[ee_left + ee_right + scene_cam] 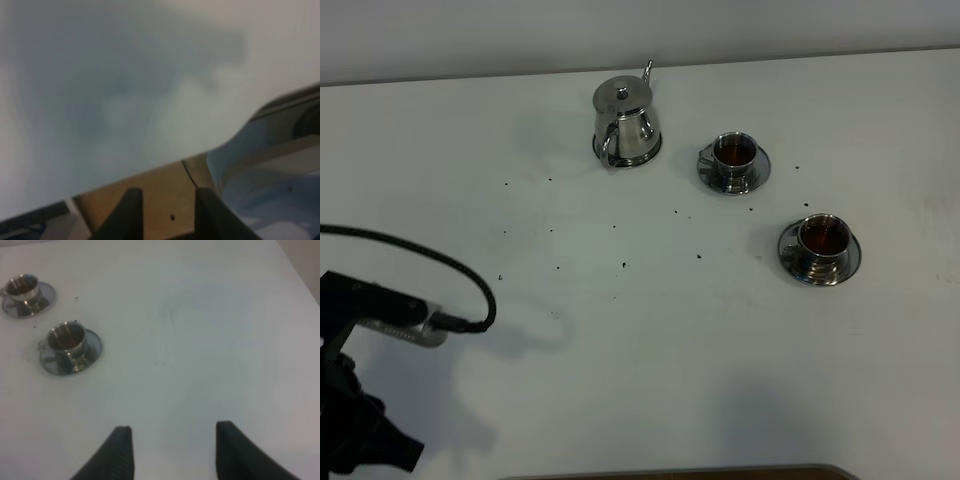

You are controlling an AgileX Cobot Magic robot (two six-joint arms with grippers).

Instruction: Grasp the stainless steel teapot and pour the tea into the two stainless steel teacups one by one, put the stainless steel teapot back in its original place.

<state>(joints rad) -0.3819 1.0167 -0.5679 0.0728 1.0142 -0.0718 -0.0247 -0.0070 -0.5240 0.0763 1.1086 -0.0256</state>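
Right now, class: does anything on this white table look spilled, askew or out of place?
Small dark specks lie scattered on the white table before the shiny steel teapot and the two steel teacups on saucers. All three stand upright.

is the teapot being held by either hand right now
No, the teapot stands alone on the table near the two teacups, with no hand touching it.

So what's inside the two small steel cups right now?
Both shiny steel teacups, the one nearer the pot and the farther one, hold dark reddish-brown tea. How deep it goes cannot be seen. The lid hides what is inside the mirror-finish steel teapot.
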